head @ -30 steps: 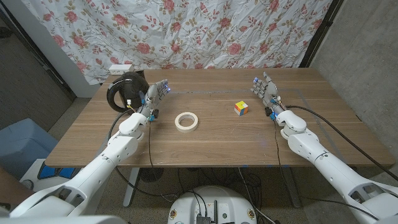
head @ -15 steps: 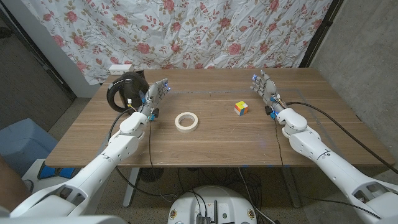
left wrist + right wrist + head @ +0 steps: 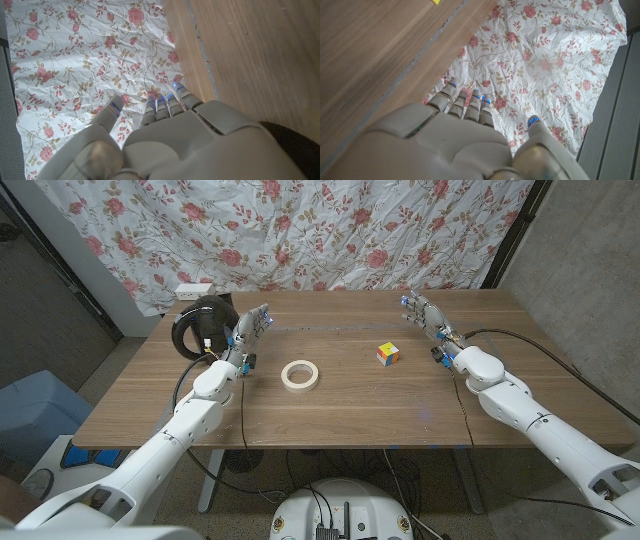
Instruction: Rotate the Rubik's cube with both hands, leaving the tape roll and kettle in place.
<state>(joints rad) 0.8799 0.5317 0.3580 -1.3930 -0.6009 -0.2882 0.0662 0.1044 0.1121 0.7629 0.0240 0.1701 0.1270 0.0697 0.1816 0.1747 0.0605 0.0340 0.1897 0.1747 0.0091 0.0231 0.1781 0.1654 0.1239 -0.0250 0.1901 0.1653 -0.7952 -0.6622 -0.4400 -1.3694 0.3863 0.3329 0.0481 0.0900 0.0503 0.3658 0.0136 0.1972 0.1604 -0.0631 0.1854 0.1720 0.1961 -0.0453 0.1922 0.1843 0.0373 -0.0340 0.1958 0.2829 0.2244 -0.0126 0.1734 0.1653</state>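
We see the left robot hand [image 3: 251, 332] raised over the desk [image 3: 330, 410] with its fingers apart and extended, gripping nothing; from its wrist camera the fingers [image 3: 165, 107] point toward the flowered curtain [image 3: 75, 60] past the desk edge. The right robot hand [image 3: 425, 320] is likewise spread and empty, its fingertips [image 3: 470, 102] lit blue. The Rubik's cube [image 3: 388, 354] sits on the desk just inward of the right robot hand, apart from it and untouched. The tape roll [image 3: 300, 374] lies flat between the two hands, nearer the left one. The black kettle [image 3: 200, 325] stands just outward of the left robot hand, close beside its fingers; we cannot tell whether they touch.
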